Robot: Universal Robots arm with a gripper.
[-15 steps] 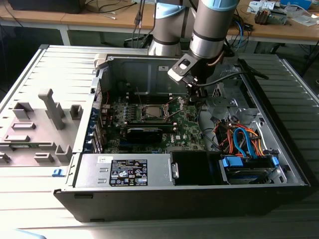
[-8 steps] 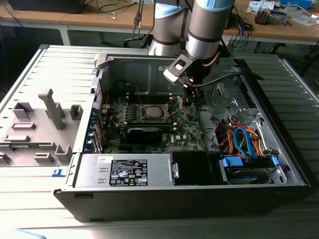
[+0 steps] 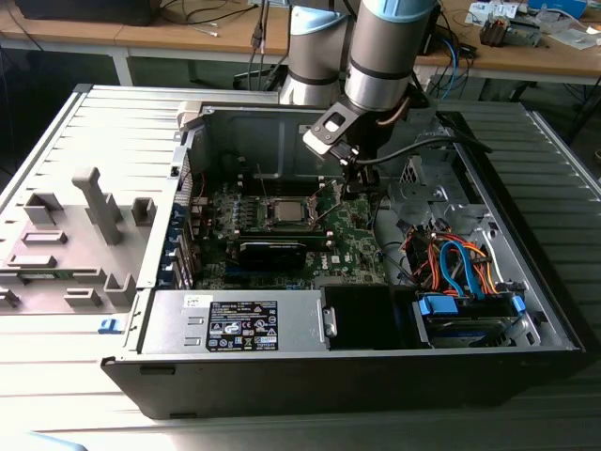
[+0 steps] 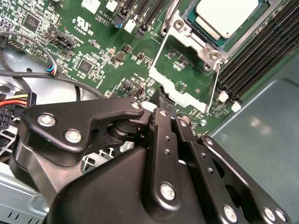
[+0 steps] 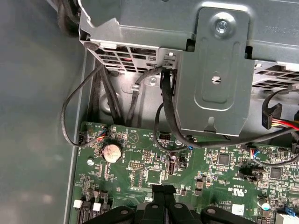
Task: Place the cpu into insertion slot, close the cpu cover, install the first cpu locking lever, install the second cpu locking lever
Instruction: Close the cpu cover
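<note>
I see the cpu (image 4: 227,17) seated in the slot (image 4: 188,36). My gripper (image 4: 160,97), jaws closed and empty, hovers beside it. Cover and lever work likely needs fine aim.

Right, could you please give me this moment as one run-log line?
cpu: seated in insertion slot | cpu cover: open | gripper: shut, over motherboard near cover

Ribbed grey table (image 3: 560,178) carries an open computer case (image 3: 282,399).
</note>
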